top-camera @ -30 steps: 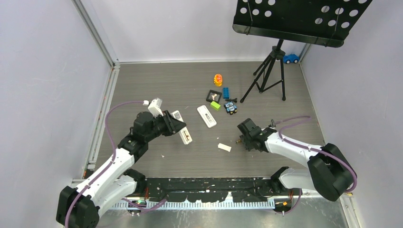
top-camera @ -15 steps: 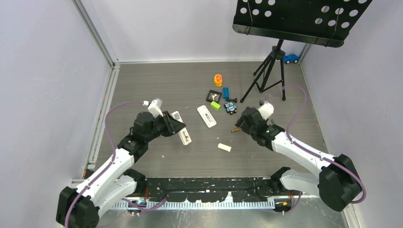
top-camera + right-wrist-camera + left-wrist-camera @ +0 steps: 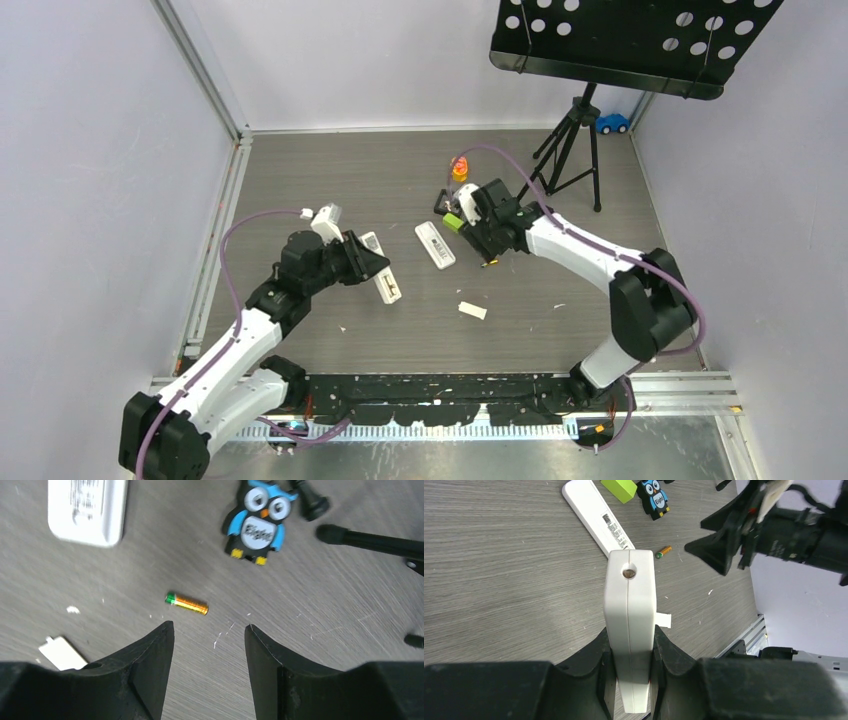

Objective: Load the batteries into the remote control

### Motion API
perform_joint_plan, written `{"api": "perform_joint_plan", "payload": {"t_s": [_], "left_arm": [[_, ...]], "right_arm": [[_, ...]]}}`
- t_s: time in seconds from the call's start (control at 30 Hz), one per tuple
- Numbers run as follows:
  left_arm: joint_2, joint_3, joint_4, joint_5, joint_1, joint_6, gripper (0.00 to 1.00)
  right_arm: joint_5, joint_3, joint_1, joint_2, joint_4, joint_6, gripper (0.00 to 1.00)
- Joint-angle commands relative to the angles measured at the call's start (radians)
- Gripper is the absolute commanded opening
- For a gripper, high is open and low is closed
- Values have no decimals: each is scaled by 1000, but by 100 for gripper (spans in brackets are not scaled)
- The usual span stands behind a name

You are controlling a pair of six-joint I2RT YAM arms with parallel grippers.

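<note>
**Lining up on the battery**

The right tool (image 3: 208, 630) is hovering with jaws spread, gripping nothing. Just ahead of its tips, slightly left of the gap, the battery (image 3: 186, 603) is lying on the surface (image 3: 325, 630), its long axis running finger to finger, so a wrist turn looks needed. It is showing a gold body and a green end. The left tool (image 3: 630, 632) is clenching the remote control (image 3: 630, 595) on edge, farther off.

grey wood-grain tabletop (image 3: 330, 180), pale walls (image 3: 100, 150)
</note>
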Motion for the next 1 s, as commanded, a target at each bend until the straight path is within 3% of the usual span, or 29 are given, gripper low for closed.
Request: {"api": "perform_joint_plan", "payload": {"t_s": [0.0,0.17,0.33,0.63,0.97], "left_arm": [[8,56,4,18,6,9,0],[21,61,7,10,7,8,0],[44,68,16,20,7,-4,0],[59,78,12,21,7,2,0],[60,78,12,21,8,-2,0]], "right_arm": [[-108,50,-3,63,-92,-263,59],[-97,101,-4,184,-97,-314,58],[-92,144,-4,269,-82,-346,51],[-107,134,-33,277,-92,-379,50],[-112,182,-64,297,5,-337,52]]}}
